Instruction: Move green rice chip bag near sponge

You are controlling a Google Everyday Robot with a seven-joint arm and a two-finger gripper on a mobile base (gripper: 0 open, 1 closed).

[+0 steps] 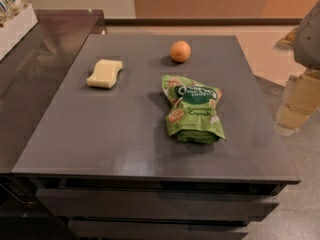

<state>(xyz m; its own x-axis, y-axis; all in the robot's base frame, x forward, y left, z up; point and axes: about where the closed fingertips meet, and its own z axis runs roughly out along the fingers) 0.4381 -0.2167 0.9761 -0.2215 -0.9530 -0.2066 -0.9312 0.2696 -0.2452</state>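
The green rice chip bag (194, 109) lies flat on the dark grey table (120, 144), right of centre, with its label facing up. The pale yellow sponge (105, 74) lies at the table's left rear, well apart from the bag. My gripper (294, 106) hangs at the right edge of the view, beyond the table's right edge and to the right of the bag. It touches nothing and holds nothing.
A small orange round fruit (180, 51) sits at the table's rear centre, behind the bag. A dark counter (40, 59) adjoins the table on the left, with a white bin of snacks (12, 14) at the far left corner. Drawers run below the table's front edge.
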